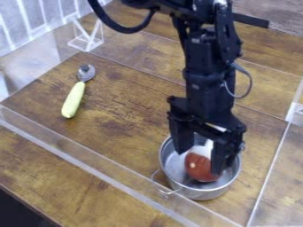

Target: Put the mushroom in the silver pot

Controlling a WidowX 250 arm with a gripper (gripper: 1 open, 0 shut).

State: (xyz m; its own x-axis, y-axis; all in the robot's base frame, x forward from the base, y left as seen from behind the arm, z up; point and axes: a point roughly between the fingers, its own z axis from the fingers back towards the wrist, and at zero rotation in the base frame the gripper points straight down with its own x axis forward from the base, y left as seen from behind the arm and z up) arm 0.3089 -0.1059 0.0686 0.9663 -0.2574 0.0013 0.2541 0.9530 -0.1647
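Camera view: the mushroom [204, 166] lies inside the silver pot [197, 189], down around five o'clock on the wooden surface [112, 151]. Above it, the gripper [204, 142] stands spread wide, holding nothing. Over at ten o'clock I see the yellow-green-handled spoon [74, 99].

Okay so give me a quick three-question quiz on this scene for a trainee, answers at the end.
1. True or false: the mushroom lies on the bare wooden table.
2. Fill in the blank: the spoon's handle is yellow-____.
3. Which is nearer the gripper: the silver pot or the spoon?

Key: 1. False, it is inside the silver pot. 2. Green. 3. The silver pot.
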